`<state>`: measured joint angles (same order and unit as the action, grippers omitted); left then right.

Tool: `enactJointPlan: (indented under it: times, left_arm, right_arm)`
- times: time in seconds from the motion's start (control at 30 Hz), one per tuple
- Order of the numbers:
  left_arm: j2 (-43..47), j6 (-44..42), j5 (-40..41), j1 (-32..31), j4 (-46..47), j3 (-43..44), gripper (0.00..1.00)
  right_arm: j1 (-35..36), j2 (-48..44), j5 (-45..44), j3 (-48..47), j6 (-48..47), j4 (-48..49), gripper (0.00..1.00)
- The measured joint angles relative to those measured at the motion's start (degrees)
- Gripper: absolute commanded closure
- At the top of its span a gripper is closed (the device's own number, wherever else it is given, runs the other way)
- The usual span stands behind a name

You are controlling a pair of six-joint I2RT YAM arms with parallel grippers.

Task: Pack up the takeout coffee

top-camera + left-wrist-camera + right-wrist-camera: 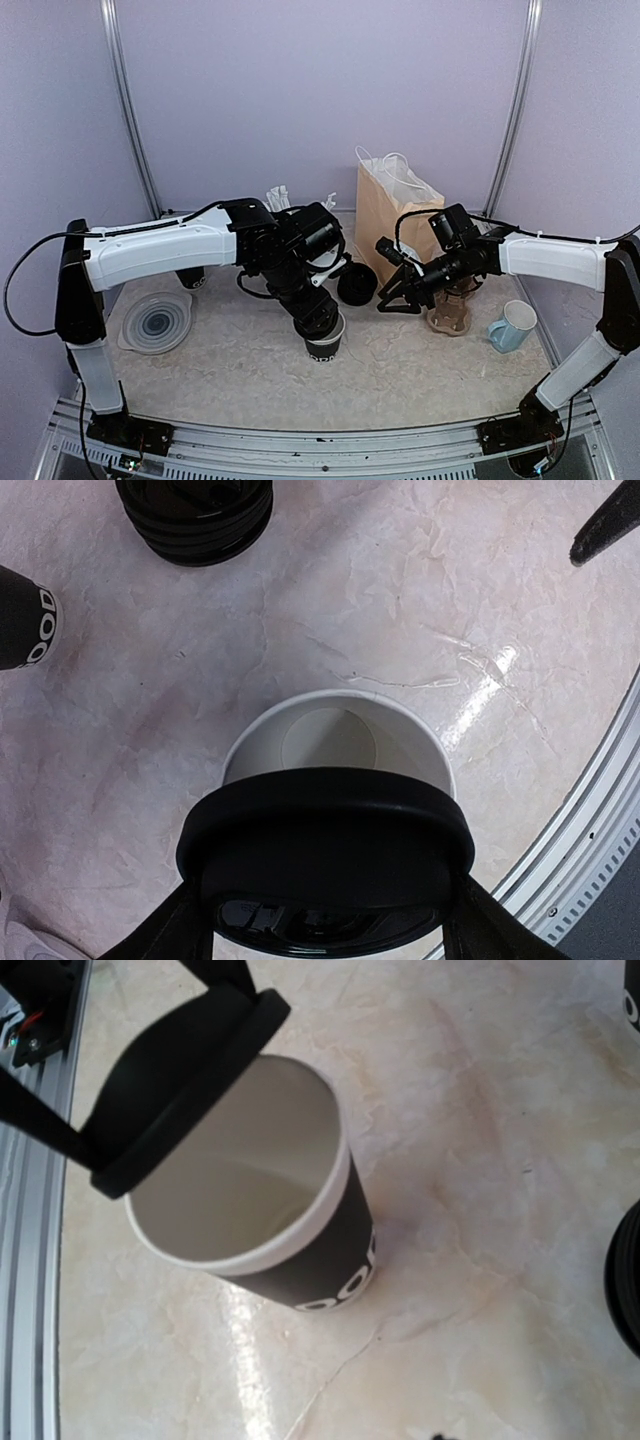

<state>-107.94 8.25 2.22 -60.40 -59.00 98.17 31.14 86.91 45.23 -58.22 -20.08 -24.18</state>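
Observation:
The takeout coffee cup, black with white lettering near its base, stands open in the middle of the table, its white inside showing. My left gripper is shut on the black plastic lid, which hangs tilted just over the near side of the cup's rim. In the right wrist view the lid covers part of the cup's mouth. My right gripper hovers to the right of the cup, open and holding nothing.
A stack of black lids sits just behind the cup, with a brown paper bag farther back. A cardboard cup carrier and a pale blue mug are at the right. At the left lie a clear round lid and another black cup.

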Motion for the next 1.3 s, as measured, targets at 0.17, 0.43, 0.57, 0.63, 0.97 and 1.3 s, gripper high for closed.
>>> enactJointPlan:
  times: [0.17,0.43,0.57,0.63,0.97,1.3]
  left_arm:
    - [-1.36,-0.46,-0.24,0.0,0.39,1.64,0.25]
    - [-3.39,-0.83,-0.31,0.0,1.49,2.58,0.25]
    - [-4.02,-0.83,-0.37,0.0,2.05,2.67,0.25]
    - [-4.22,-0.81,-0.42,0.0,2.01,2.91,0.25]
    - [-3.93,-0.55,-0.33,0.13,-0.31,5.18,0.25]
    - [-3.34,-0.9,-0.76,1.11,-1.18,5.27,0.25]
  right_arm:
    - [0.0,0.0,0.17,0.0,0.02,0.02,0.54]
    - [0.0,0.76,1.29,1.49,0.68,0.68,0.58]
    - [0.02,3.02,1.75,1.81,1.77,1.31,0.65]
    - [0.11,4.46,1.88,1.81,2.12,1.6,0.67]
    - [1.11,9.94,1.92,-1.11,3.78,1.55,0.68]
    - [2.58,12.7,2.05,-4.76,4.52,1.29,0.65]
